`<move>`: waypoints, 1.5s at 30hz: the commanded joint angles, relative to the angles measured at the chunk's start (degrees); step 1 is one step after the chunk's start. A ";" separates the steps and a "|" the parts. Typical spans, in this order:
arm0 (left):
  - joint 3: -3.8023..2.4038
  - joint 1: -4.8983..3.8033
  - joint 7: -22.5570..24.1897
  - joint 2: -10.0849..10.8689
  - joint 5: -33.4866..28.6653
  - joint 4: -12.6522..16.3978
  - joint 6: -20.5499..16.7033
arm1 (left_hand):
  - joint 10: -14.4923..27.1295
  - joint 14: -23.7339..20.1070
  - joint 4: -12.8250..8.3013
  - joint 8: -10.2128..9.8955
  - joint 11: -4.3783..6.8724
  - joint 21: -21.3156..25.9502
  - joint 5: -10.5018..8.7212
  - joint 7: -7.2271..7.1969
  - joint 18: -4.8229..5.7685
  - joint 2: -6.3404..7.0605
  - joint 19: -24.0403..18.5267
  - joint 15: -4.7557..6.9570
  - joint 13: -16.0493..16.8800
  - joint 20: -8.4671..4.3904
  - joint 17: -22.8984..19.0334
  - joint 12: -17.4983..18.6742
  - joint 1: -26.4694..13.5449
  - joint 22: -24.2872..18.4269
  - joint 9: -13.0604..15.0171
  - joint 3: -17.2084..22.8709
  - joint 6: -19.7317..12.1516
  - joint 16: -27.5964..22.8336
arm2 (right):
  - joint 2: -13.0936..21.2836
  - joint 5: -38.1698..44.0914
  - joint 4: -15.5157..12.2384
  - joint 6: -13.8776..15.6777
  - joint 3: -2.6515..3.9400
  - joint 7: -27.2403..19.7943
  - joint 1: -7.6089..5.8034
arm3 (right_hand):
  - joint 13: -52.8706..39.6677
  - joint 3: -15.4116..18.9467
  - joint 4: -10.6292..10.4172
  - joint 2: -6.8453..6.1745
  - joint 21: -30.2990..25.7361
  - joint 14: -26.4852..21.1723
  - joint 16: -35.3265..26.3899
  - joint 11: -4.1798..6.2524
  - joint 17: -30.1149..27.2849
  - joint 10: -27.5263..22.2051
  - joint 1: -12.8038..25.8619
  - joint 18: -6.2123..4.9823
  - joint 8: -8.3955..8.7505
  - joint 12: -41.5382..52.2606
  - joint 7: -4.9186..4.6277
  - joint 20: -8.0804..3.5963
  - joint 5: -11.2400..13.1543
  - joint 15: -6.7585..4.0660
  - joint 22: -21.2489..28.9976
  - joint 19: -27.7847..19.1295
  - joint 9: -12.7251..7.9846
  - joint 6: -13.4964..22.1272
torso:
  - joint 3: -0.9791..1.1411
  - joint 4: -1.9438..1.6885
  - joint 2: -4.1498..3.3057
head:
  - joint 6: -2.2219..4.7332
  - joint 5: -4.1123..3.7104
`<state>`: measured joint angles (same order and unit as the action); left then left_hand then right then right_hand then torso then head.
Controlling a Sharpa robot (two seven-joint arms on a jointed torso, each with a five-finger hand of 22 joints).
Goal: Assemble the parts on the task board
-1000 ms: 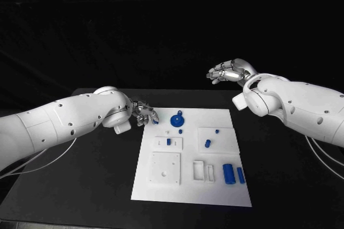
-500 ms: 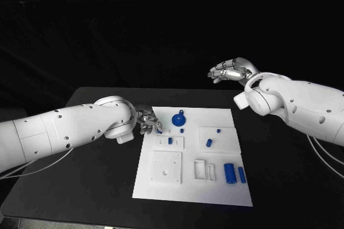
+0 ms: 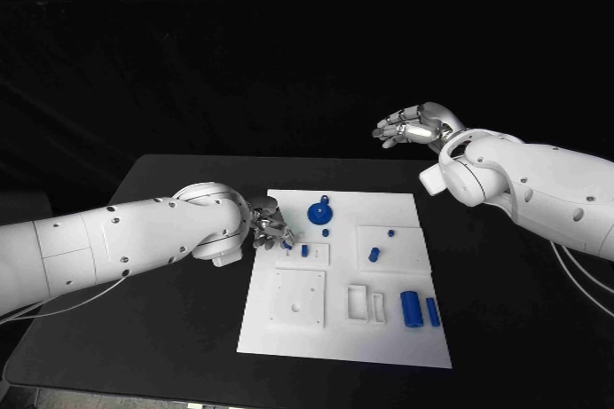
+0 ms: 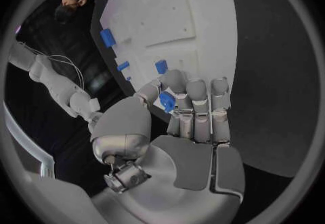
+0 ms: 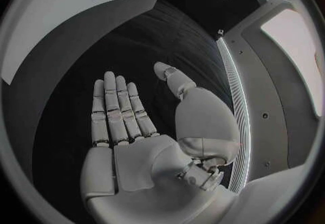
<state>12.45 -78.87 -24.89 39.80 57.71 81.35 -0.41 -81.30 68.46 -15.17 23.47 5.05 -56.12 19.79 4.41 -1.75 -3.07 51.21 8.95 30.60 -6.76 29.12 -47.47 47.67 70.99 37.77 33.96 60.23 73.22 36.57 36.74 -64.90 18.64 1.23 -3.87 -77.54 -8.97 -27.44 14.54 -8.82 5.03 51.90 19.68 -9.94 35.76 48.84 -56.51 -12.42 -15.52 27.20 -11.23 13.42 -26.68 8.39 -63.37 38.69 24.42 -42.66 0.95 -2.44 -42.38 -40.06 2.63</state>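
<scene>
While the left hand (image 3: 266, 226) hung over the far-left edge of the task board (image 3: 343, 338), we noted a small blue part (image 4: 167, 101) pinched between its thumb and fingers; the left wrist view showed this plainly, the piece held just above the white plate. In the head view the same hand sat beside the recessed block (image 3: 307, 254) that carried a short blue peg (image 3: 306, 250), and we could not tell whether the held part touched the board.

The right hand (image 3: 412, 128) was raised well apart from the board, beyond the table's far edge, holding nothing. Its wrist view showed the palm flat, fingers (image 5: 116, 113) straight and side by side, thumb set off to one side.

On the board we logged: a round blue disc with a small lug (image 3: 318, 215) near the far edge; a small blue stub (image 3: 325, 233) just below it; a blue peg (image 3: 373, 255) standing in the right-hand square plate, with a tiny blue piece (image 3: 388, 233) near it; two blue cylinders (image 3: 410, 309) lying side by side at the near right; a white square plate with holes (image 3: 297, 299) at the near left; and a white slotted block (image 3: 364, 303) between that plate and the cylinders.
</scene>
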 commanded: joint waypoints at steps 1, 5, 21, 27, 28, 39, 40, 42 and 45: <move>0.17 0.17 -0.32 -0.15 0.71 0.18 0.73 | -0.04 0.24 0.03 0.19 0.44 -0.06 0.32 -3.61 0.40 -0.43 0.30 -0.12 0.10 -7.24 0.05 -0.26 -0.15 0.10 0.07 -0.18 5.66 0.20 | 0.17 -0.02 -0.06 -0.43 0.02 -0.45 0.02 | 0.08 -0.13 -0.13 -0.12 -0.26 -0.33 -0.37 -0.21 0.07 -0.30 -0.34 -0.43 -0.37 0.33 -1.93 0.00 -0.21 0.08 -0.09 -0.31 -0.10 0.35 | 0.03 0.06 -0.02 | -0.10 -0.10; 0.30 0.33 -0.36 -0.18 0.72 0.31 0.97 | -0.03 0.24 0.02 0.21 0.45 -0.05 0.36 -3.63 0.39 -0.49 0.30 -0.13 0.11 -7.24 0.06 -0.28 -0.20 0.11 0.07 -0.17 5.70 0.21 | 0.22 -0.04 -0.11 -0.53 0.02 -0.58 0.03 | 0.15 -0.18 -0.06 -0.07 -0.26 -0.32 -0.39 -0.20 0.11 -0.30 -0.50 -0.46 -0.39 0.38 -1.91 0.01 -0.21 0.07 -0.13 -0.31 -0.12 0.34 | -0.03 -0.04 -0.03 | -0.15 -0.31; 0.40 1.19 -0.45 -0.88 2.15 0.11 1.86 | -0.03 0.26 -0.15 0.27 0.51 -0.02 0.78 -3.69 0.38 -0.69 0.32 -0.18 0.20 -7.23 0.12 -0.46 -0.44 0.20 0.05 -0.12 5.82 0.31 | 0.30 -0.05 -0.18 -0.68 0.02 -0.62 0.22 | 0.23 -0.17 -0.06 -0.03 -0.28 -0.32 -0.41 -0.21 0.15 -0.30 -0.53 -0.47 -0.41 0.42 -1.92 0.06 -0.21 0.08 -0.16 -0.32 -0.15 0.34 | -0.01 -0.02 -0.05 | -0.48 -0.08; 0.40 1.31 -0.58 -0.82 2.27 -0.23 1.41 | -0.01 0.25 -0.18 0.27 0.52 -0.01 0.81 -3.69 0.38 -0.71 0.31 -0.18 0.21 -7.22 0.12 -0.48 -0.48 0.21 0.04 -0.11 5.82 0.32 | 0.29 -0.07 -0.23 -0.88 0.02 -0.70 0.36 | 0.26 -0.16 -0.06 -0.03 -0.28 -0.32 -0.42 -0.22 0.16 -0.31 -0.53 -0.48 -0.42 0.44 -1.93 0.07 -0.21 0.08 -0.17 -0.33 -0.16 0.34 | 0.01 -0.08 -0.01 | -0.50 0.03; 0.40 1.32 -0.59 -0.77 2.28 -0.29 1.25 | -0.01 0.25 -0.18 0.27 0.52 0.00 0.81 -3.69 0.38 -0.71 0.31 -0.18 0.21 -7.22 0.12 -0.48 -0.48 0.21 0.04 -0.11 5.82 0.32 | 0.27 -0.06 -0.22 -0.87 0.02 -0.72 0.41 | 0.27 -0.16 -0.06 -0.02 -0.28 -0.32 -0.42 -0.22 0.16 -0.31 -0.53 -0.48 -0.42 0.44 -1.93 0.07 -0.21 0.08 -0.17 -0.33 -0.17 0.35 | 0.02 -0.10 0.01 | -0.44 0.08; 0.38 1.46 0.27 0.35 2.34 0.87 -1.80 | 0.03 0.23 -0.22 0.27 0.53 0.03 0.78 -3.71 0.38 -0.98 0.31 -0.20 0.24 -7.21 0.14 -0.54 -0.61 0.26 0.02 -0.07 5.83 0.36 | 0.37 -0.06 -0.14 -0.86 0.02 -0.73 0.61 | 0.34 -0.15 -0.08 0.00 -0.30 -0.33 -0.45 -0.23 0.19 -0.34 -0.53 -0.49 -0.42 0.46 -1.94 0.10 -0.22 0.10 -0.19 -0.36 -0.20 0.37 | -0.06 0.04 -0.05 | -0.46 -0.01; 0.37 1.46 0.40 0.52 2.34 1.06 -2.32 | 0.03 0.23 -0.25 0.28 0.54 0.03 0.78 -3.71 0.37 -1.01 0.32 -0.20 0.25 -7.21 0.15 -0.56 -0.61 0.27 0.02 -0.05 5.84 0.37 | 0.38 -0.06 -0.16 -0.87 0.02 -0.73 0.62 | 0.34 -0.15 -0.08 0.01 -0.30 -0.33 -0.46 -0.23 0.19 -0.35 -0.52 -0.49 -0.42 0.46 -1.94 0.10 -0.22 0.10 -0.19 -0.36 -0.20 0.38 | -0.02 0.05 -0.06 | -0.45 0.01; 0.37 1.47 0.64 0.78 2.34 1.36 -3.31 | 0.03 0.27 -0.35 0.31 0.57 0.02 0.80 -3.74 0.35 -1.05 0.35 -0.19 0.27 -7.22 0.17 -0.59 -0.58 0.29 0.02 -0.01 5.88 0.41 | 0.43 -0.06 -0.18 -0.89 0.02 -0.73 0.64 | 0.36 -0.14 -0.10 0.01 -0.31 -0.33 -0.46 -0.23 0.20 -0.35 -0.50 -0.50 -0.42 0.47 -1.95 0.11 -0.23 0.10 -0.20 -0.36 -0.21 0.38 | 0.01 0.06 -0.05 | -0.57 -0.02; 0.37 1.51 0.88 1.07 2.34 1.69 -4.72 | 0.03 0.31 -0.45 0.33 0.60 0.01 0.86 -3.77 0.33 -1.06 0.39 -0.18 0.29 -7.23 0.19 -0.64 -0.57 0.32 0.03 0.03 5.92 0.45 | 0.50 -0.06 -0.15 -0.88 0.02 -0.73 0.67 | 0.38 -0.13 -0.12 0.02 -0.31 -0.34 -0.47 -0.24 0.21 -0.35 -0.48 -0.50 -0.42 0.48 -1.95 0.12 -0.24 0.10 -0.20 -0.37 -0.21 0.38 | 0.01 0.04 -0.04 | -0.62 -0.05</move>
<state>12.80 -77.43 -24.86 40.82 59.48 82.75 -2.22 -81.32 68.63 -15.42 23.57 5.28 -56.12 20.24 4.00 -1.75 -3.49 51.20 8.71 30.82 -6.76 29.27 -47.92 46.90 71.26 37.69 33.94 61.01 73.44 37.01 36.72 -65.00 18.38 1.22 -4.00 -76.90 -8.66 -27.44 14.54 -8.82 5.03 51.90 19.47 -9.94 35.91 48.84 -56.51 -12.42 -15.75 27.41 -11.23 13.41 -26.64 8.38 -63.47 38.69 24.26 -42.66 0.94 -2.41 -42.41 -40.62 2.59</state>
